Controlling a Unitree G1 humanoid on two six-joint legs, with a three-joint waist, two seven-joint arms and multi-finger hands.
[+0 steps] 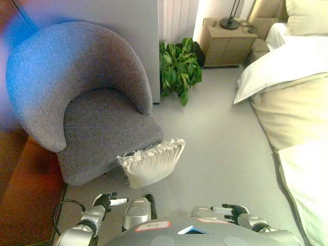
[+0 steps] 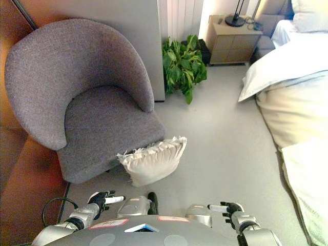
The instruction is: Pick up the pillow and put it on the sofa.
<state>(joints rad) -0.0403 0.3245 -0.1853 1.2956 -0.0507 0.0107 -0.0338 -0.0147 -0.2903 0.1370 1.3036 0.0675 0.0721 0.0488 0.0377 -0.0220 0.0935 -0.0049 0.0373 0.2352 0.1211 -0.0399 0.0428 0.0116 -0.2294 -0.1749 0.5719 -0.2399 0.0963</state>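
Note:
A cream pillow (image 1: 152,163) with a frilled edge stands on the grey floor, leaning against the front right corner of a grey tub armchair (image 1: 87,107). The chair's seat is bare. My left hand (image 1: 105,202) is low at the bottom left, below and left of the pillow, apart from it, with fingers relaxed. My right hand (image 1: 231,211) is at the bottom right, further from the pillow, fingers straight and holding nothing. Both show in the right eye view too: pillow (image 2: 154,161), left hand (image 2: 102,199), right hand (image 2: 229,210).
A green potted plant (image 1: 178,66) stands behind the chair by the wall. A bed (image 1: 292,107) with white and cream bedding fills the right side. A wooden nightstand (image 1: 225,43) with a lamp base is at the back. Grey floor (image 1: 220,148) lies between chair and bed.

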